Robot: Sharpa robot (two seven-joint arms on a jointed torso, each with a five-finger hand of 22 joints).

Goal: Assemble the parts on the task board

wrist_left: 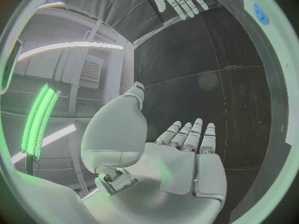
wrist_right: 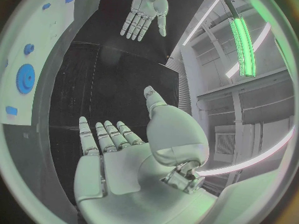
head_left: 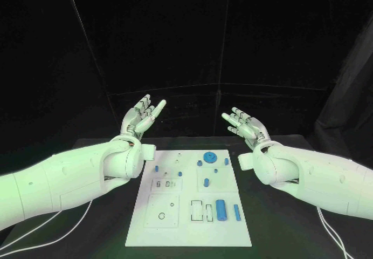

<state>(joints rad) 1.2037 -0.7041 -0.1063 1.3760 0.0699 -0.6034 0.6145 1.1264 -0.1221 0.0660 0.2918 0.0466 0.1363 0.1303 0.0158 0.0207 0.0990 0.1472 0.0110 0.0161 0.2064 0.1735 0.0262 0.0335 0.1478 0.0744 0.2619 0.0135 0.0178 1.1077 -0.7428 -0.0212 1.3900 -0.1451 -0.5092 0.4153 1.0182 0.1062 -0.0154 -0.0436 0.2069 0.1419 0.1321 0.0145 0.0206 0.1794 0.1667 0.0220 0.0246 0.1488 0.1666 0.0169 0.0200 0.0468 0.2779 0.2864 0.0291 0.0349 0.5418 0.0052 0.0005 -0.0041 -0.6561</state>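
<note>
Nearest to me on the black table [head_left: 93, 226] lies the white task board [head_left: 194, 234], long side running away from the robot. At its near end I see two blue cylinders lying flat: a thick one [head_left: 221, 209] and, just beside it toward the right edge, a thin one [head_left: 237, 211]. Next to them are outlined rectangular slots [head_left: 197, 210], and further left a small ring-shaped mark [head_left: 161, 216].

Going up the board, a short blue peg [head_left: 206, 182] stands near the middle, with several smaller blue pieces [head_left: 167, 174] scattered on the left half. At the far end sits a blue gear [head_left: 209, 157], which I also pick out from the right wrist camera [wrist_right: 25, 78].

Beyond the board's far corners, both arms are raised clear of everything. My left hand [head_left: 144, 117] is lifted above the far left corner, fingers stretched straight and apart, palm facing inward, holding nothing; the left wrist camera shows the same flat, spread palm [wrist_left: 181, 164]. My right hand [head_left: 244, 125] mirrors it above the far right corner, fingers extended and splayed, nothing in them, confirmed from its own wrist camera [wrist_right: 118, 159]. The two hands are well apart and neither touches the board.
</note>
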